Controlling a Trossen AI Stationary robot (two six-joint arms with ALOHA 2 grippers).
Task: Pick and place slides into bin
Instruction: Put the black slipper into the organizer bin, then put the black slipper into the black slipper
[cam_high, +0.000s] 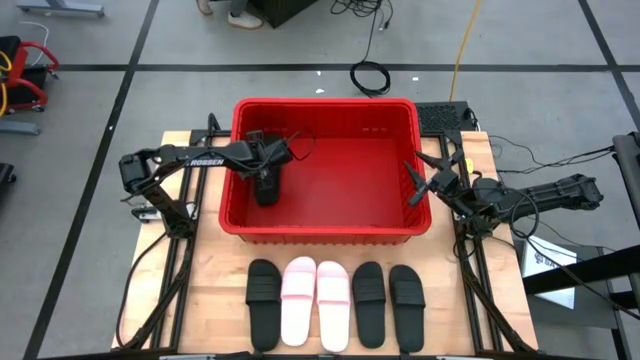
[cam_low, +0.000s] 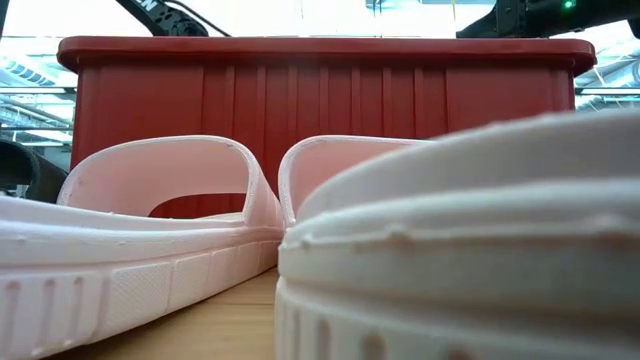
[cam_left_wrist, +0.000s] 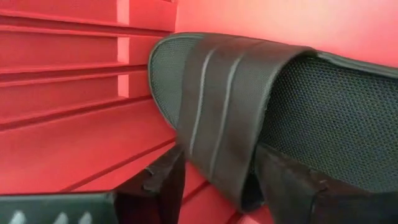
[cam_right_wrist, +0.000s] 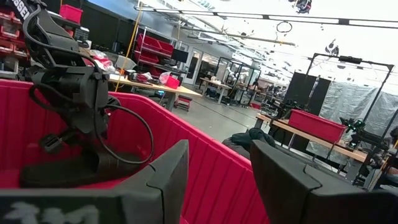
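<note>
The red bin (cam_high: 325, 232) stands mid-table. My left gripper (cam_high: 266, 190) reaches down into the bin's left half and is opening at a black slide (cam_left_wrist: 236, 106), low near the bin's left wall. The right wrist view shows this slide (cam_right_wrist: 74, 171) roughly level under the gripper. Whether it rests on the bin floor, I cannot tell. My right gripper (cam_high: 418, 185) is open and empty over the bin's right rim. Several slides lie in a row on the table in front of the bin: black (cam_high: 264, 300), pink (cam_high: 298, 300), pink (cam_high: 333, 303), black (cam_high: 369, 303), black (cam_high: 407, 298). My left gripper is letting go of the black slide's broad strap (cam_left_wrist: 217, 155), at one side of the slide. The strap lies between the two fingers (cam_left_wrist: 158, 186), which come from above, slanting down.
The bin's ribbed walls (cam_left_wrist: 74, 74) stand close beside my left gripper. In the low view the two pink slides (cam_low: 170, 230) fill the foreground in front of the bin's wall (cam_low: 320, 90). Bare wood shows left and right of the row of slides.
</note>
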